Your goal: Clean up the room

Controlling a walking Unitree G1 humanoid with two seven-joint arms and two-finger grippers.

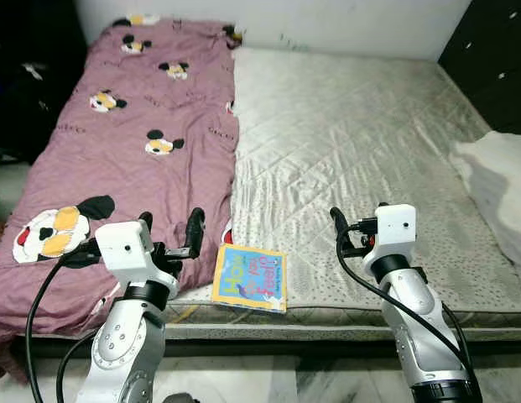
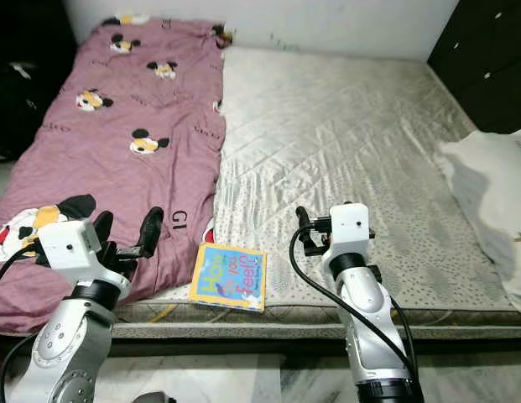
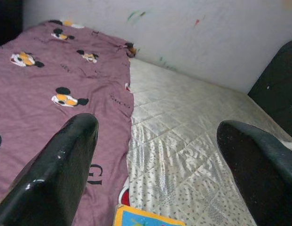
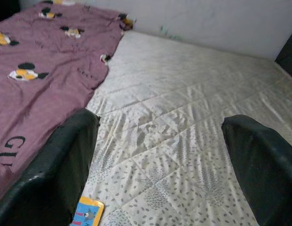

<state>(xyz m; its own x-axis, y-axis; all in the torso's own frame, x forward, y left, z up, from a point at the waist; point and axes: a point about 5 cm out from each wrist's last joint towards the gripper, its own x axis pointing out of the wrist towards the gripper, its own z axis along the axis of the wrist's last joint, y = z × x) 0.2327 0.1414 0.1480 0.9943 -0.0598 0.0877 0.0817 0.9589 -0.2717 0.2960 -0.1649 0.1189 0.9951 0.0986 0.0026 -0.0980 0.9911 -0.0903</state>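
Observation:
A colourful children's book lies flat on the near edge of the mattress, beside the hem of a purple cartoon-mouse blanket. My left gripper hovers open over the blanket's near edge, just left of the book, with nothing between its fingers. My right gripper stands open above the mattress's front edge, to the right of the book. The book's corner shows between the left fingers in the left wrist view, and its edge in the right wrist view.
A white pillow or cloth lies at the mattress's right side. A dark cabinet stands at the far right, dark objects at the far left. A white wall runs behind the bed. Tiled floor lies below the mattress edge.

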